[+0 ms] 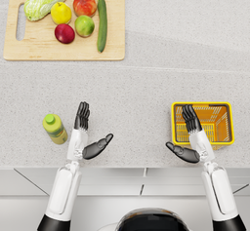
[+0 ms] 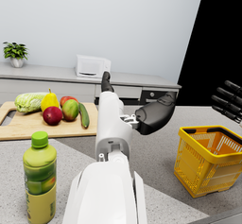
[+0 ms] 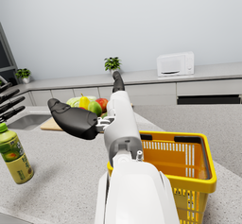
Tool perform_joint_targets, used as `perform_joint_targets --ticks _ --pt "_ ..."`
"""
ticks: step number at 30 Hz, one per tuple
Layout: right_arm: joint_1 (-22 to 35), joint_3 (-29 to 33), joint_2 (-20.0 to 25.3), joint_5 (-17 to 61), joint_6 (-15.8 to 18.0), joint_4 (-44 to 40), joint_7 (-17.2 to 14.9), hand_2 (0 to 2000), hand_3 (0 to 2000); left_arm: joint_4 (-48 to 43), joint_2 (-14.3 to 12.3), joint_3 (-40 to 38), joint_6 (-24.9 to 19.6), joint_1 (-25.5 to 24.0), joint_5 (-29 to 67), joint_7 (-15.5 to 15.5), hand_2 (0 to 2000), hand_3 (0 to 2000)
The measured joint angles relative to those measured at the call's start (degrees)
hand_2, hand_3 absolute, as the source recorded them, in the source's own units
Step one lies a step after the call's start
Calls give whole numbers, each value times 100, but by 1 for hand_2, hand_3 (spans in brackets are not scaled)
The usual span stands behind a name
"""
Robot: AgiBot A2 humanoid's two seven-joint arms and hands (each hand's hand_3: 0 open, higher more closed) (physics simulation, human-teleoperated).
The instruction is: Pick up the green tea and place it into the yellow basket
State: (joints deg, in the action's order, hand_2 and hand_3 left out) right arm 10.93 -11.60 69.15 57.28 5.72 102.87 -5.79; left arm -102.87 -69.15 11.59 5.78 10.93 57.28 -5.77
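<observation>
- The green tea (image 1: 54, 128) stands upright on the worktop (image 1: 146, 86), cap up, so its long axis runs straight up from the surface. It stands free, with nothing touching it.
- My left hand (image 1: 85, 132) is the nearer one by far. The bottle stands just beside it, on its outer side, away from my right arm.
- My left fingers (image 1: 82, 115) are spread apart and hold nothing. They point away from me toward the cutting board (image 1: 63, 54), past the bottle and not at it, and my thumb sticks out on the side facing away from the bottle.
- I judge the coming move turns on that: the bottle is off to the side of my palm, not ahead of it, so the hand must swing outward and turn before it can close round the upright body.
- The yellow basket (image 1: 202, 104) sits well apart from the bottle, across the worktop at my right hand.
- My right hand (image 1: 190, 140) hovers at the basket's near rim, its fingers apart over the rim and holding nothing. It is far from the bottle.
- Beyond the bottle, well apart from it, the cutting board carries a cabbage (image 1: 45, 1), a cucumber (image 1: 101, 23) and several pieces of fruit.
</observation>
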Motion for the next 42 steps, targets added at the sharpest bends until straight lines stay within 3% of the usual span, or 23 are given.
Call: perform_joint_targets --ticks 11,13,16,24,29,32,36,42 --pt "0 0 0 0 0 0 0 0 0 0 0 0 0 0 0 0 0 0" --pt "-17 -66 28 0 -278 -3 281 0 0 17 -15 61 -281 -40 0 280 0 0" --pt "96 167 135 0 -463 151 469 0 0 -158 -44 -126 -468 -94 251 467 0 0" --pt "339 1410 245 1967 -564 367 571 0 0 -183 -197 -1206 -570 119 2226 569 0 0" --pt "228 1864 297 2344 -570 427 577 0 0 13 -313 -2114 -576 -121 2603 575 0 0" --pt "140 1954 333 2400 -571 459 578 0 0 255 -415 -2534 -577 -322 2657 576 0 0" --pt "80 1910 371 2423 -571 505 578 0 0 799 -474 -2545 -578 -454 2680 576 0 0" --pt "-30 1564 423 2431 -571 630 578 0 0 2192 -487 -2220 -578 -158 2688 576 0 0"
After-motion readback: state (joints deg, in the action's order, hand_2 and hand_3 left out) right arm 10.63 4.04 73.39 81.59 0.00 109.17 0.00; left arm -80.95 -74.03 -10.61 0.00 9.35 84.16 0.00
